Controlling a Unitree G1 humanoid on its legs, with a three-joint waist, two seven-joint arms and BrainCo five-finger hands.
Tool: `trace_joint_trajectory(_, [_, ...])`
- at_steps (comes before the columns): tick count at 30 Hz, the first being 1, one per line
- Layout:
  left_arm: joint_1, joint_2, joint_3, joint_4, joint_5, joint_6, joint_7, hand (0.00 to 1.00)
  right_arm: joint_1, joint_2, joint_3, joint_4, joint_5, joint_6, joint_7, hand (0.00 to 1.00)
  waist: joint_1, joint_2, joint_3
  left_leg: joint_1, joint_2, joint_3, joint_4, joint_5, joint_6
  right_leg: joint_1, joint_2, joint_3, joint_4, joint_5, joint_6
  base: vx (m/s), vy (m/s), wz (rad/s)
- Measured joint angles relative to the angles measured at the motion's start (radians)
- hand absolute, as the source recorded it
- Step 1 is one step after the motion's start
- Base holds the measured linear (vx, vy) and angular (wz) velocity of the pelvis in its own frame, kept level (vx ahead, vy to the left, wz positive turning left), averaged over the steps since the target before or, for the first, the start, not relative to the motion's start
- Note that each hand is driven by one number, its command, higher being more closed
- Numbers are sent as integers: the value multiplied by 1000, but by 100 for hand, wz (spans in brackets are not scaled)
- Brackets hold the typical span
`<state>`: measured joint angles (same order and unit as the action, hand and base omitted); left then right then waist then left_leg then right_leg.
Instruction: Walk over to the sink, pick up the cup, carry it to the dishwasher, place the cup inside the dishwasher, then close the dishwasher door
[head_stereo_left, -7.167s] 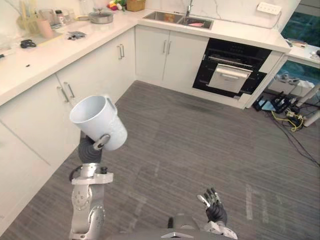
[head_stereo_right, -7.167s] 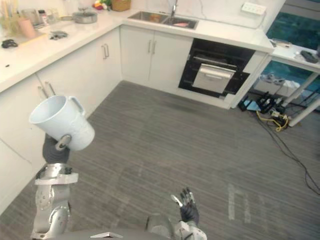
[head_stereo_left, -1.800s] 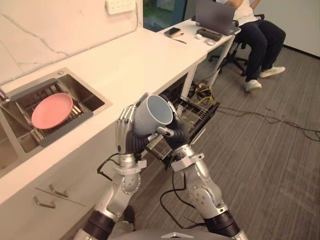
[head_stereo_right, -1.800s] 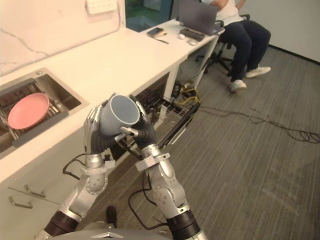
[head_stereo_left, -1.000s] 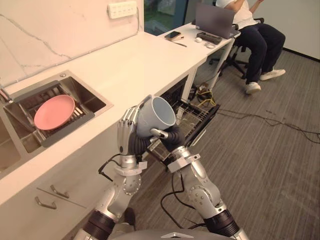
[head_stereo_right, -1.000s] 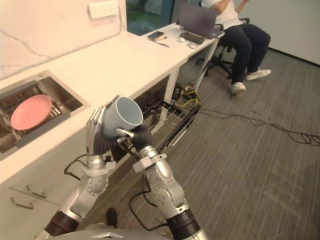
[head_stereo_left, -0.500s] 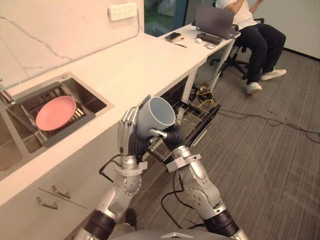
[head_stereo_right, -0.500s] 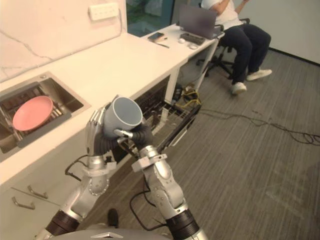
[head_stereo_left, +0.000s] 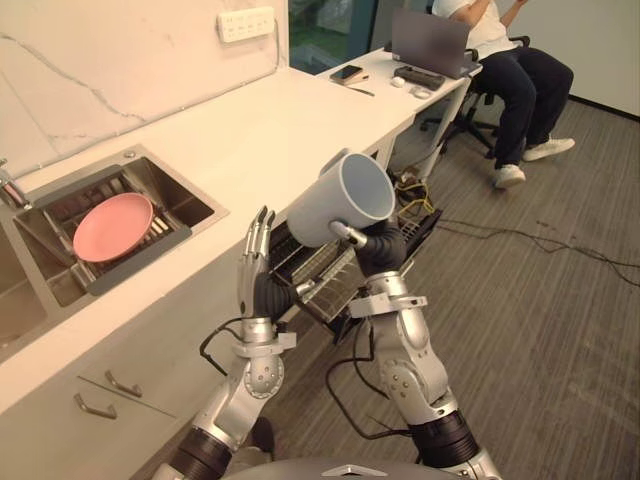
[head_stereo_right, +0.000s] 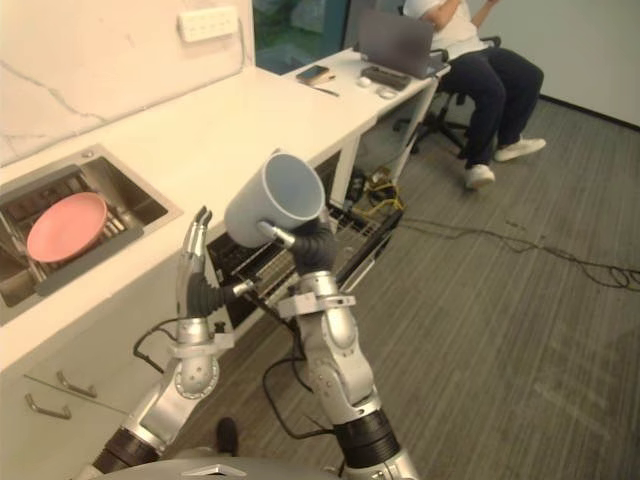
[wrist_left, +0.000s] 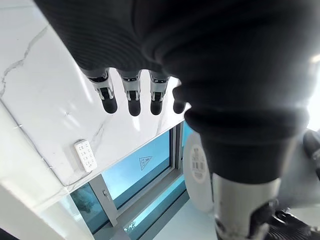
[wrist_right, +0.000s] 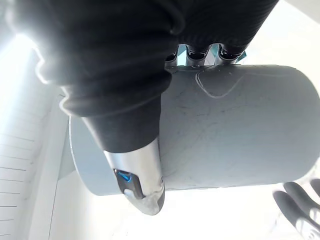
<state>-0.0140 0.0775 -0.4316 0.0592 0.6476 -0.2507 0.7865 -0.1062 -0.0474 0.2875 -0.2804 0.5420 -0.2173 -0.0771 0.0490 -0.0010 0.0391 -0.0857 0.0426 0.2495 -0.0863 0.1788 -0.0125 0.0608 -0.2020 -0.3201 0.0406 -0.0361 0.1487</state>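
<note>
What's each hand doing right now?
Left hand: open, fingers straight, holding nothing.
Right hand: shut on the cup.

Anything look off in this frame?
Nothing spilled or broken. The cup is tipped on its side in the right robot hand, by the open dishwasher; the left robot hand is open beside it.

Seemingly marble wall (head_stereo_left: 100, 60), white counter (head_stereo_left: 270, 130), grey floor (head_stereo_left: 540, 330).

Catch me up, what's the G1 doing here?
The right robot hand grips a pale cup, raised near the pulled-out rack of the open dishwasher. The left robot hand stands open beside it, clear of the cup. The cup is not yet inside. A pink plate lies in the sink.
</note>
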Motion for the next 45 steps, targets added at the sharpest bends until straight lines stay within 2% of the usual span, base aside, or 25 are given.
trace_joint_trajectory(4, [1, -9, 23, -8, -69, 0, -13, 0, 0, 0, -46, 0, -1, -2, -15, 100, -2, 0, 0, 1, 0, -2, 0, 1, 0, 2, 0, -3, 0, 0, 0, 0, 0, 1])
trace_joint_trajectory(6, [8, -21, 54, -9, -157, -11, -72, 0, 1, 0, -75, 1, 0, 8, -13, 100, -2, 0, 0, 1, -1, -7, 0, 2, 1, 7, 0, -11, -1, 0, 0, 0, 0, 8])
trace_joint_trajectory(7, [19, -21, 70, -7, -286, -15, -177, 0, 1, -2, -106, 8, 0, 30, 2, 100, -2, 0, 0, 1, -1, -12, 0, 4, 2, 9, 0, -16, -1, -1, 0, 0, 0, 9])
trace_joint_trajectory(8, [35, -20, 78, 2, -367, -15, -248, 0, 0, -4, -128, 25, 0, 40, 12, 100, -2, 0, 0, 0, -1, -14, 0, 4, 2, 9, 0, -17, 0, -1, 0, 0, 0, 8])
trace_joint_trajectory(10, [75, -17, 79, 71, -520, -14, -381, 0, 2, -19, -182, 79, -2, 69, 24, 100, 1, 0, 0, -3, -1, -19, 0, 5, 1, 9, -1, -21, 1, -3, 1, 1, -2, 6])
trace_joint_trajectory(11, [88, -16, 78, 96, -560, -12, -417, 0, 1, -28, -195, 100, -9, 75, 32, 100, 1, 0, 0, -4, -2, -21, 0, 5, 1, 9, -1, -23, 1, -5, 2, 2, -2, 10])
trace_joint_trajectory(13, [137, -5, 74, 218, -690, -1, -540, 0, -7, -89, -235, 192, -57, 98, 59, 100, 3, -1, 4, -18, 0, -33, 0, 8, -2, 7, 0, -35, -2, -5, 3, 0, -3, 15])
trace_joint_trajectory(14, [143, -1, 73, 248, -713, 10, -574, 0, -15, -109, -241, 217, -74, 105, 67, 100, 5, -1, 9, -21, 0, -37, 0, 10, -4, 8, 2, -40, -4, -4, 2, -6, -7, 20])
trace_joint_trajectory(15, [152, 15, 73, 300, -763, 44, -649, 0, -43, -153, -245, 265, -118, 120, 87, 100, 6, 1, 23, -29, 3, -49, 0, 14, -4, 8, 7, -49, -4, -2, -1, -16, -16, 20])
trace_joint_trajectory(17, [158, 57, 71, 346, -844, 80, -755, 0, -147, -227, -244, 344, -170, 158, 104, 100, 10, 4, 66, -57, 16, -60, 0, 26, -7, -10, 23, -59, -10, 7, -8, -65, -20, 14])
trace_joint_trajectory(19, [160, 84, 74, 346, -911, 95, -817, 0, -276, -292, -261, 448, -193, 178, 122, 100, 18, 8, 111, -96, 26, -77, 1, 37, -11, -35, 38, -72, -19, 25, -13, -99, -13, 15])
trace_joint_trajectory(20, [166, 97, 77, 346, -938, 96, -843, 0, -344, -340, -277, 517, -197, 179, 123, 100, 32, 15, 139, -123, 27, -96, 1, 49, -11, -49, 45, -84, -24, 37, -19, -77, 2, 26])
trace_joint_trajectory(23, [175, 100, 84, 349, -980, 96, -877, 0, -471, -431, -313, 624, -202, 185, 121, 100, 65, 36, 216, -165, 21, -135, 1, 64, -10, -65, 49, -125, -28, 50, -12, -45, 16, 38])
trace_joint_trajectory(24, [178, 100, 87, 354, -989, 96, -884, 0, -493, -444, -312, 640, -211, 192, 122, 100, 67, 41, 227, -172, 19, -143, 1, 67, -9, -65, 49, -134, -30, 50, -11, -1, 15, 38])
trace_joint_trajectory(25, [184, 99, 102, 372, -1024, 96, -905, 0, -552, -469, -309, 691, -235, 206, 121, 100, 84, 46, 252, -185, 15, -157, 1, 74, -6, -69, 49, -148, -33, 51, -10, 18, 8, 34])
trace_joint_trajectory(27, [186, 100, 119, 398, -1042, 93, -923, 0, -610, -489, -308, 757, -237, 230, 121, 100, 98, 50, 274, -198, 10, -172, 5, 77, -2, -70, 49, -168, -34, 50, -8, 39, -3, 29])
trace_joint_trajectory(28, [186, 102, 130, 417, -1048, 86, -929, 0, -647, -507, -305, 806, -237, 252, 119, 100, 116, 51, 291, -206, 7, -179, 6, 79, -1, -72, 48, -177, -36, 48, -5, 58, -17, 33])
trace_joint_trajectory(29, [188, 102, 143, 428, -1048, 76, -937, 0, -672, -525, -300, 835, -236, 285, 120, 100, 124, 54, 302, -218, 0, -196, 7, 81, 1, -75, 47, -194, -36, 44, -2, 65, -20, 30])
trace_joint_trajectory(32, [192, 108, 158, 434, -1059, 45, -957, 0, -725, -537, -298, 913, -236, 338, 121, 100, 145, 62, 347, -221, -11, -212, 7, 89, 11, -67, 41, -216, -36, 35, 6, 68, -33, 23])
trace_joint_trajectory(36, [202, 103, 161, 448, -1078, 26, -986, 0, -757, -560, -282, 1003, -245, 378, 125, 100, 157, 73, 360, -239, -27, -228, 7, 89, 16, -71, 31, -241, -37, 28, 12, 62, -30, 19])
trace_joint_trajectory(38, [202, 101, 167, 462, -1079, 8, -994, 0, -786, -572, -254, 1042, -285, 392, 136, 100, 165, 77, 363, -254, -31, -233, 7, 88, 16, -84, 29, -243, -37, 28, 13, 54, -35, 8])
trace_joint_trajectory(42, [198, 96, 160, 476, -1099, -22, -1015, 0, -867, -595, -215, 1140, -331, 406, 144, 100, 182, 116, 391, -268, -35, -252, 7, 89, 17, -86, 31, -262, -44, 27, 14, 22, -44, 10])
trace_joint_trajectory(45, [191, 93, 153, 503, -1119, -42, -1029, 0, -903, -593, -207, 1205, -349, 419, 153, 100, 197, 135, 395, -281, -34, -254, 7, 89, 17, -98, 33, -263, -45, 27, 14, 13, -24, 2])
